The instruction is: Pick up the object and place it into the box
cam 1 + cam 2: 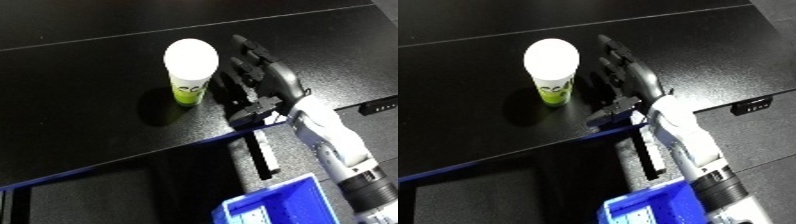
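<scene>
The cup point(190, 70) stands up on the black counter point(80, 105). My right hand point(262, 80) is just beside it, fingers straight and spread, holding nothing. I should slide in, wrap it low, then lift toward the blue bin point(284, 205).

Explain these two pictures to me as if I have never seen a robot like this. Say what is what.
Both pictures are one moment, taken by the two eyes of a camera on a humanoid robot's head, looking down. The white and silver forearm entering from the lower right ends in the robot's black right hand. Its fingers are straight and open beside a white-lidded cup with a green base, standing upright on a black table. Whether they touch the cup is unclear. Nothing is held yet. The blue bin at the bottom is where the cup should go. The left hand is out of sight.
</scene>
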